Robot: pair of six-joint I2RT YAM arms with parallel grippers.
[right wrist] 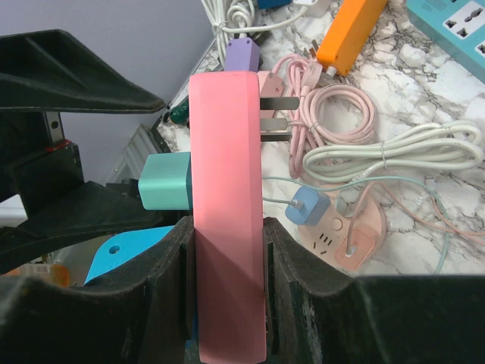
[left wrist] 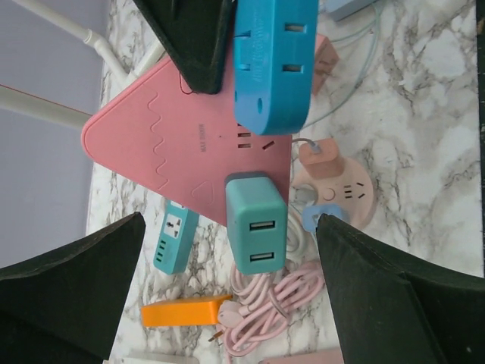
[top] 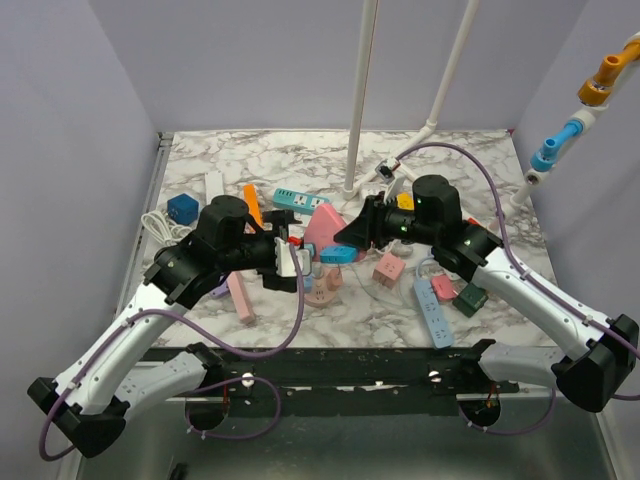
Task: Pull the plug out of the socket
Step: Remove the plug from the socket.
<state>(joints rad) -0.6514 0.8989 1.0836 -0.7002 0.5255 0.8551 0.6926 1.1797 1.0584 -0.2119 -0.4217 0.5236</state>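
Extraction has not begun: right fingers (right wrist: 303, 296) clamp the pink socket (right wrist: 227, 227), left fingers (left wrist: 68, 288) stand wide apart framing the teal plug (left wrist: 256, 227), apparently fully seated.

Robotics test cell, not a domestic setting. Evidence: plain walls (top: 60, 150) box in a marble-pattern table (top: 500, 190). A left arm (top: 130, 330) and a right arm (top: 530, 290) are bolted at its near edge. White poles (top: 362, 90) stand at the rear. Assorted power strips (top: 432, 312) litter the surface.
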